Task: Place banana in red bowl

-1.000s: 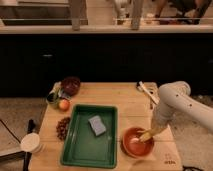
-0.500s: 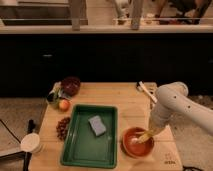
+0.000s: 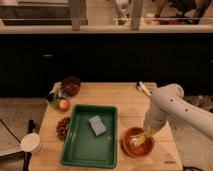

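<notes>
The red bowl (image 3: 136, 143) sits on the wooden table (image 3: 125, 100) at the front right, just right of the green tray (image 3: 75, 150). A pale-yellow banana (image 3: 141, 136) shows over the bowl's right side, at the tip of my gripper (image 3: 146, 133). The white arm comes down from the right and ends over the bowl's right rim. Whether the banana is held or lying in the bowl cannot be made out.
A grey sponge (image 3: 97, 125) lies in the green tray. A maroon bowl (image 3: 70, 85), an orange (image 3: 64, 104) and a green item (image 3: 53, 99) stand at the back left. Dark red grapes (image 3: 63, 127) lie left of the tray. A white cup (image 3: 31, 143) is at the front left corner.
The arm has shifted slightly left, bringing the gripper and banana farther over the red bowl. Nothing else has moved.
</notes>
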Controlling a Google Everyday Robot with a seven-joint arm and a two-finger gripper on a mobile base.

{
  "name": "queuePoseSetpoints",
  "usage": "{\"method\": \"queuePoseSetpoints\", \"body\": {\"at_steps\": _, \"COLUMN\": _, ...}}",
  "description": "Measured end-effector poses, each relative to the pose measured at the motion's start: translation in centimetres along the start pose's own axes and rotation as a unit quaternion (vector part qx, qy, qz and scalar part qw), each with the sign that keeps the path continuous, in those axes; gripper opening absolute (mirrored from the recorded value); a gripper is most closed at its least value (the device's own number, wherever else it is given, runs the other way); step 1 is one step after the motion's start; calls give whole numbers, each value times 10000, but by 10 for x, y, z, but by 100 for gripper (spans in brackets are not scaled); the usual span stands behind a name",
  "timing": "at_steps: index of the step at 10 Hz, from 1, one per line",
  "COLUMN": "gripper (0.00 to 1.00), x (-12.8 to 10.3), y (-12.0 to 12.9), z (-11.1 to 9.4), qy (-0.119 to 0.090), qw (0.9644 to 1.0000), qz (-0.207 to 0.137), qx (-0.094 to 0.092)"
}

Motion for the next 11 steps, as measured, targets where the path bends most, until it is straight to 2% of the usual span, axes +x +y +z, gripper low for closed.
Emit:
{"method": "queuePoseSetpoints", "body": {"at_steps": 6, "gripper": 0, "x": -20, "y": -11, "z": 4, "qy": -240, "qw": 9978, "qz": -613, "qx": 78}}
{"method": "queuePoseSetpoints", "body": {"at_steps": 11, "gripper": 0, "x": -25, "y": -13, "z": 7, "qy": -303, "qw": 9965, "qz": -782, "qx": 63}}
